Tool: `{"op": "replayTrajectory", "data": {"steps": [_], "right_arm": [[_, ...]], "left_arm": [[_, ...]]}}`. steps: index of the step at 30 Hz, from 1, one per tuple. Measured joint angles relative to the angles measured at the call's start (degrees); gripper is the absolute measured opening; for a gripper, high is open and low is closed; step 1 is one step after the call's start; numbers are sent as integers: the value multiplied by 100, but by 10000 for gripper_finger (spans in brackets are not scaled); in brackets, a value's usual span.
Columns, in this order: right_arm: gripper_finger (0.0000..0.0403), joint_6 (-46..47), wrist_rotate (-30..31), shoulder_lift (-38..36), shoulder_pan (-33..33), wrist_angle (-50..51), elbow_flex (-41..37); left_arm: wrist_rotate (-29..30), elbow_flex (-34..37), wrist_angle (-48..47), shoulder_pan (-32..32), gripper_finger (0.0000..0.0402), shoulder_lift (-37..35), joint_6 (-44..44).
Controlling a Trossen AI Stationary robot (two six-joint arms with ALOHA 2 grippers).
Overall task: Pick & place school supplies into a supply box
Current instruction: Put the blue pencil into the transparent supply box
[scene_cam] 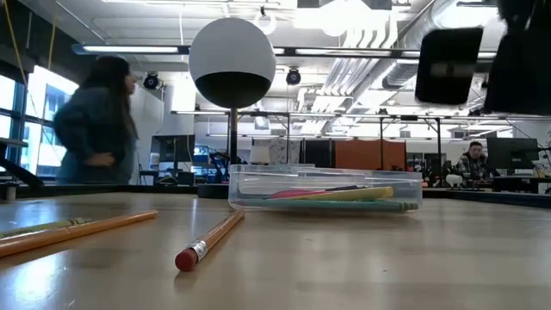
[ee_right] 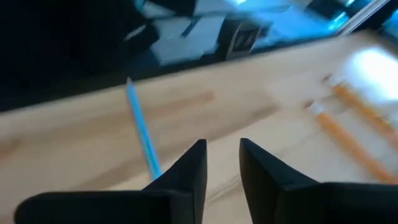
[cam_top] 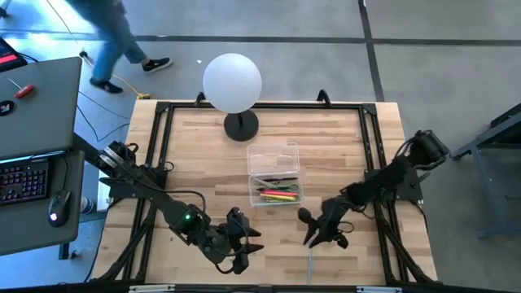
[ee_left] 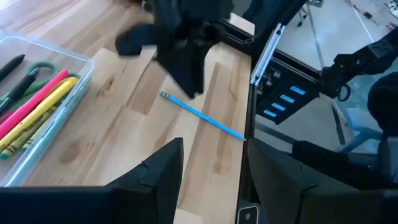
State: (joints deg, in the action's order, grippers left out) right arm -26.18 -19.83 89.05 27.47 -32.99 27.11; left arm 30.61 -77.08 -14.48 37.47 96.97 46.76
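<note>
The clear supply box (cam_top: 275,173) lies mid-table, its lid open toward the far edge, and holds yellow, pink, green and black pens (ee_left: 34,109). A blue pencil (ee_left: 202,115) lies flat near the table's near edge (ee_right: 142,134). Two orange pencils (scene_cam: 211,241) (ee_right: 354,134) also lie on the wood. My right gripper (cam_top: 313,236) (ee_right: 222,165) is open and hovers just above the blue pencil's end. My left gripper (cam_top: 248,244) (ee_left: 214,165) is open, near the near edge, left of the blue pencil.
A white globe lamp (cam_top: 232,81) on a black foot stands behind the box at the far edge. A black frame rail (cam_top: 163,130) runs around the tabletop. A person (scene_cam: 90,120) walks past beyond the far left corner. A desk with a keyboard (cam_top: 24,175) stands to the left.
</note>
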Motion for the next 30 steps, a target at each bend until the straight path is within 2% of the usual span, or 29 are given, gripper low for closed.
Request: {"op": "replayTrajectory", "data": {"steps": [4, 9, 13, 20, 30], "right_arm": [[89, -350, -186, 404, -49, 268, 186], [96, -870, -780, 814, 33, 337, 157], [91, -1260, -747, 967, 87, 311, 160], [85, -1331, -834, 1251, 25, 177, 169], [83, -1616, -1439, 1795, -217, -269, 179]], "left_arm": [[0, 0, 28, 2, 214, 0, 0], [-35, 0, 30, 2, 214, 0, 0], [-48, 0, 24, 2, 214, 0, -3], [-50, 0, 26, 2, 214, 0, -31], [-55, 0, 22, 2, 214, 0, -44]]}}
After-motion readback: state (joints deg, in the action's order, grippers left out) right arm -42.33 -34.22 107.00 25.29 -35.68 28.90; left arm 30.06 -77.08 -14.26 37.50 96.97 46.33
